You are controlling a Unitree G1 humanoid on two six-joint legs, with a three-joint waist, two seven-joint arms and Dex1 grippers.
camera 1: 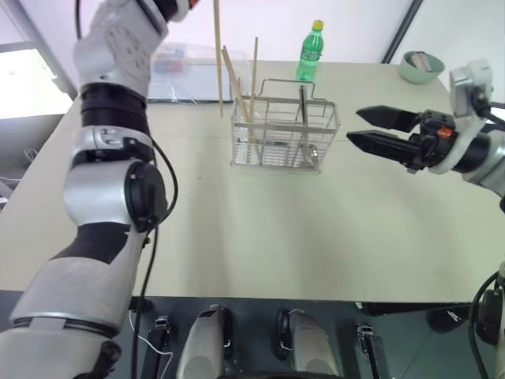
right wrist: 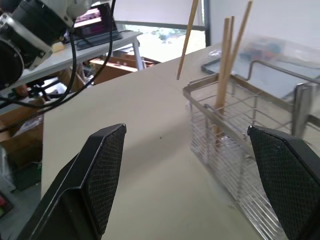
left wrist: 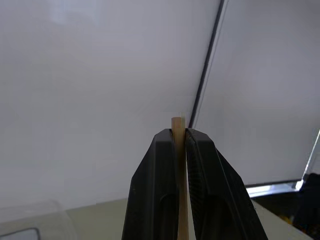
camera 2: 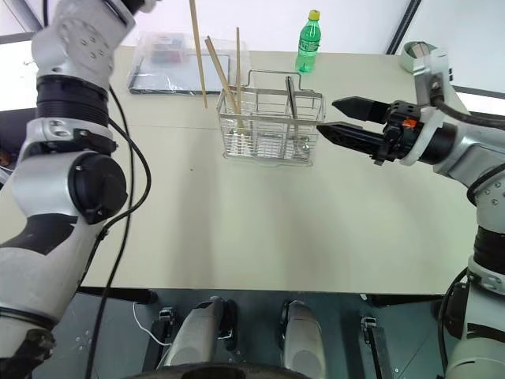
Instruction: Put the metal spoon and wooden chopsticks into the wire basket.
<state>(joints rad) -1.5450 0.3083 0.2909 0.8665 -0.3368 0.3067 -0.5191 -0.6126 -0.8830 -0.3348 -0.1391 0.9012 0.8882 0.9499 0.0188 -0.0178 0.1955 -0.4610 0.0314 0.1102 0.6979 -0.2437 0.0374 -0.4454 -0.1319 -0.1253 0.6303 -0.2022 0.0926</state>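
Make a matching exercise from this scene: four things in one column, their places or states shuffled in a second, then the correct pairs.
Things:
1. Shiny silver metal spoon
2. Pale wooden chopstick in the left tool
3. Green plastic bottle with a yellow cap
4. Right tool

States:
A. Open, level, beside the silvery wire basket
B. Standing on the table behind the basket
C. Held in the air, upright, outside the basket
D. Standing inside the basket

Pairs: 1-D, 2-C, 3-B, 4-A
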